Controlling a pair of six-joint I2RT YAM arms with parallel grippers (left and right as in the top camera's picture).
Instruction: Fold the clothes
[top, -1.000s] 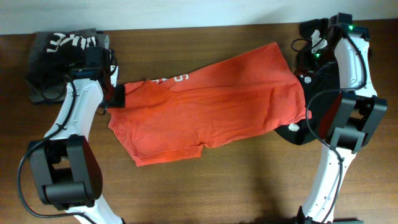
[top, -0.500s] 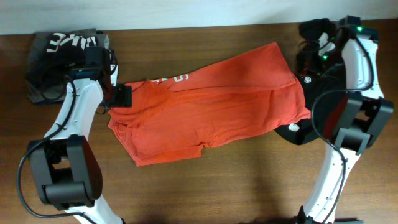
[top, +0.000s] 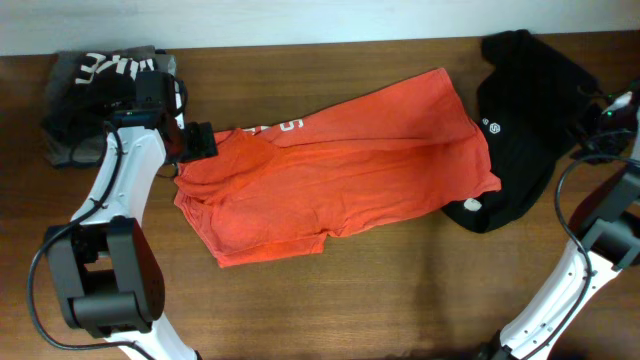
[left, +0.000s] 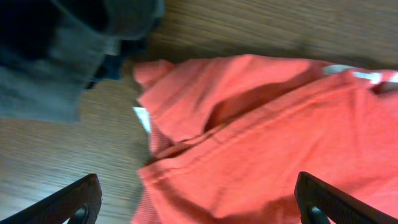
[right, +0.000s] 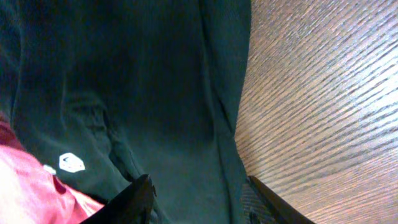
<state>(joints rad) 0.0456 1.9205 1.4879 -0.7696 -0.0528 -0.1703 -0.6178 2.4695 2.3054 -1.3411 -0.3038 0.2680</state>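
An orange t-shirt (top: 340, 175) lies spread and wrinkled across the middle of the table; it also fills the left wrist view (left: 261, 143). My left gripper (top: 198, 142) is open and empty over the shirt's left sleeve edge (left: 198, 202). A black garment (top: 525, 120) lies at the right, partly under the orange shirt, and shows in the right wrist view (right: 124, 93). My right gripper (right: 202, 199) is open and empty above the black garment's right edge; in the overhead view it sits at the far right (top: 612, 118).
A folded dark grey garment with white letters (top: 105, 80) sits at the back left, also seen in the left wrist view (left: 56, 56). Bare wood table (top: 400, 290) extends along the front and beside the black garment (right: 323, 93).
My right arm has swung away from the back right to the table's far right edge, uncovering the black garment. My left gripper has shifted slightly toward the back over the orange sleeve.
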